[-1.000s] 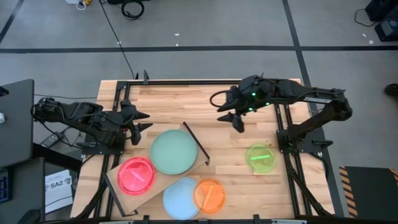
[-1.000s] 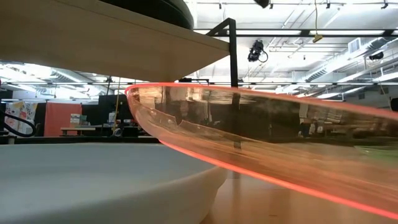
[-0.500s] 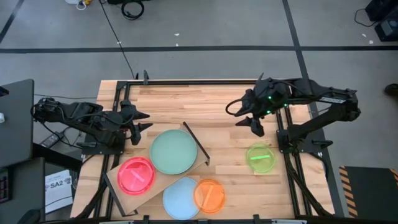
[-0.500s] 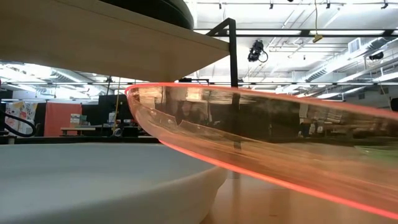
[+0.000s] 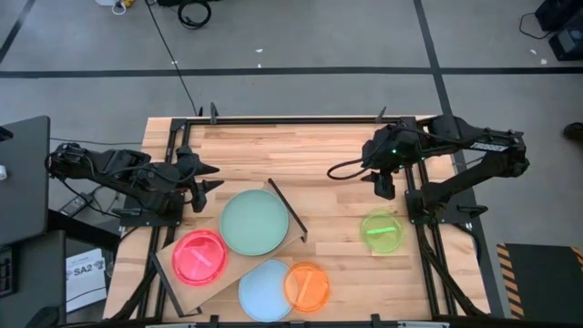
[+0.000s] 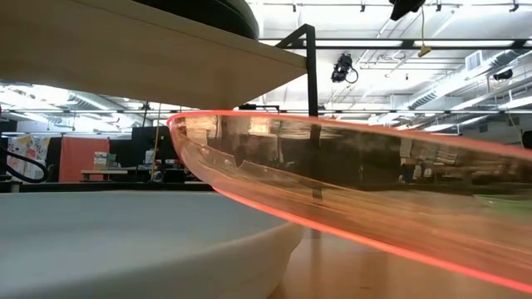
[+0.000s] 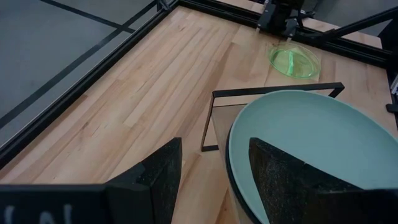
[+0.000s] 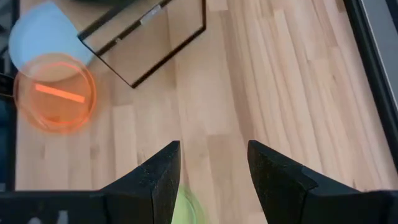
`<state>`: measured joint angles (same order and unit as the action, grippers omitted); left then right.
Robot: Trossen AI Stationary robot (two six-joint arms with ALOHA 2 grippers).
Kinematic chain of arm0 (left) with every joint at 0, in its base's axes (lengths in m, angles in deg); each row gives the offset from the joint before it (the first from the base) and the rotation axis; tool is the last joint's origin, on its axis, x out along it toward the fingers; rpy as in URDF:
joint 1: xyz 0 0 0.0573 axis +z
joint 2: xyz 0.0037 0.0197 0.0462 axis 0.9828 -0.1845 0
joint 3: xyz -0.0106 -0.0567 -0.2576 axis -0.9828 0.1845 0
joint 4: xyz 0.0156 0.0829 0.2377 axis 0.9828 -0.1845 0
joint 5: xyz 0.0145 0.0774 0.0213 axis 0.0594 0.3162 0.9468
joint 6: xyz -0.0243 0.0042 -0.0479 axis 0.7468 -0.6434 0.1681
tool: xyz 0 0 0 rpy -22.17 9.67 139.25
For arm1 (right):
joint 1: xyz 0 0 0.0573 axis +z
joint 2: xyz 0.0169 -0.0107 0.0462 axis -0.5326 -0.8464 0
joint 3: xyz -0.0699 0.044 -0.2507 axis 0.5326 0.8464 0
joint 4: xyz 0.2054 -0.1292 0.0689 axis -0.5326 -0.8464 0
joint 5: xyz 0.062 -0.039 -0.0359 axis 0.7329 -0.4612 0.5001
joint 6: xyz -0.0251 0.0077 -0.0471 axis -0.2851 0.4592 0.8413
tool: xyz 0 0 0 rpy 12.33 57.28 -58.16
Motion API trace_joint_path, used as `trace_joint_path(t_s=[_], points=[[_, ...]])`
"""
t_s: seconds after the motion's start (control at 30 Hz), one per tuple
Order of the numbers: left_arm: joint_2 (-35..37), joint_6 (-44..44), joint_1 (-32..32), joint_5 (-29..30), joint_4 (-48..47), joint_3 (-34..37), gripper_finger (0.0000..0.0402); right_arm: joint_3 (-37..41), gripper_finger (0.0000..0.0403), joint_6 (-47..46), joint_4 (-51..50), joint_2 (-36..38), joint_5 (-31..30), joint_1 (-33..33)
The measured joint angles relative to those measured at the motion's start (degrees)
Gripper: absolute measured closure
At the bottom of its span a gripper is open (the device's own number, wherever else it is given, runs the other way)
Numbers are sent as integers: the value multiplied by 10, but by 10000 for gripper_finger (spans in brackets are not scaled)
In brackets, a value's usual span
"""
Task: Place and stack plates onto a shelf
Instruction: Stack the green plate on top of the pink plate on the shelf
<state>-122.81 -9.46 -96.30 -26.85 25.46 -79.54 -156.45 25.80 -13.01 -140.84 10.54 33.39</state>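
My right gripper (image 5: 383, 188) (image 8: 211, 180) is open and hovers above the bare tabletop, just beyond the far rim of the neon-green plate (image 5: 381, 230) (image 8: 186, 208). My left gripper (image 5: 206, 179) (image 7: 214, 180) is open and waits near the table's left edge, apart from the mint-green plate (image 5: 254, 221) (image 7: 311, 143). That plate and the pink plate (image 5: 199, 256) lie flat on the pale shelf board (image 5: 164, 260). The light-blue plate (image 5: 264, 290) and the orange plate (image 5: 307, 285) lie on the table by the near edge, the orange rim overlapping the blue. No black plate shows from above.
The shelf's black bar frame (image 5: 287, 210) (image 8: 149, 43) stands between the mint-green plate and the bare wood in the table's middle. Black rails (image 5: 412, 182) run along the right side, close to my right gripper. The low view is filled by the orange plate's rim (image 6: 349, 191).
My right gripper has moved from above the table's middle toward the right edge and a little nearer, ending beside the neon-green plate, and has turned its fingers toward the near edge. The plates and my left arm have stayed put.
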Motion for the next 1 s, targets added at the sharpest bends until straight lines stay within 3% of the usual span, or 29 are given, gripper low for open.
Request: trace_joint_path(t_s=[0.3,0.7,1.0], points=[[0,0,0,0,0,0,209,90,210,-6,7,34,-5,0],[0,0,0,0,0,0,209,286,210,-54,65,112,-4,0],[0,0,0,0,0,0,209,424,210,-84,112,121,-3,0]])
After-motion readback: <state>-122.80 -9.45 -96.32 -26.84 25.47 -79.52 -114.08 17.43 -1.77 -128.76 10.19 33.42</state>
